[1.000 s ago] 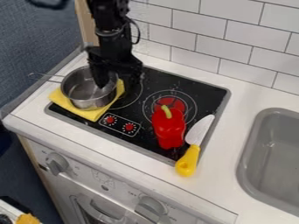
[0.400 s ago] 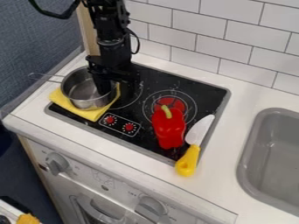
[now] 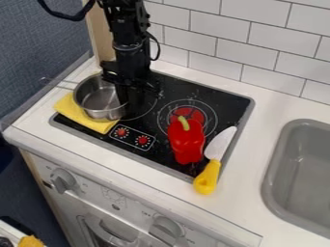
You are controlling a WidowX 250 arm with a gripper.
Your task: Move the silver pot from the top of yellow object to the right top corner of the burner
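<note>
The black claw (image 3: 128,99) hangs down at the right side of the silver pot (image 3: 98,102), over its rim. Whether it is apart, together or clamped on the rim cannot be told. Above it the black arm (image 3: 130,41) comes in from the top edge of the view.

The pot is at the left side of the cooktop (image 3: 169,87), over a folded yellow cloth (image 3: 76,114) that shows beyond its left and near sides. Whether the pot's base touches the cloth cannot be told. Its thin wire handle (image 3: 59,84) points away to the upper left, over the tabletop (image 3: 276,126). The cloth covers part of the cooktop's left edge, by the near left corner.

Just right of the claw, a pale burner ring (image 3: 145,112) shows in part. Two red dials (image 3: 142,140) are marked in a framed panel by the near edge. Farther right, a red disc (image 3: 193,116) sits inside the right burner's rings. A red bell pepper (image 3: 187,144) lies between that disc and the near right corner, its green stem (image 3: 184,123) toward the disc. Just beside it, a knife has its pale blade (image 3: 220,143) toward the far right corner and its yellow handle (image 3: 207,178) reaching past the near right corner onto the tabletop. The grey sink (image 3: 303,169) is set in the tabletop, right of the cooktop.
</note>
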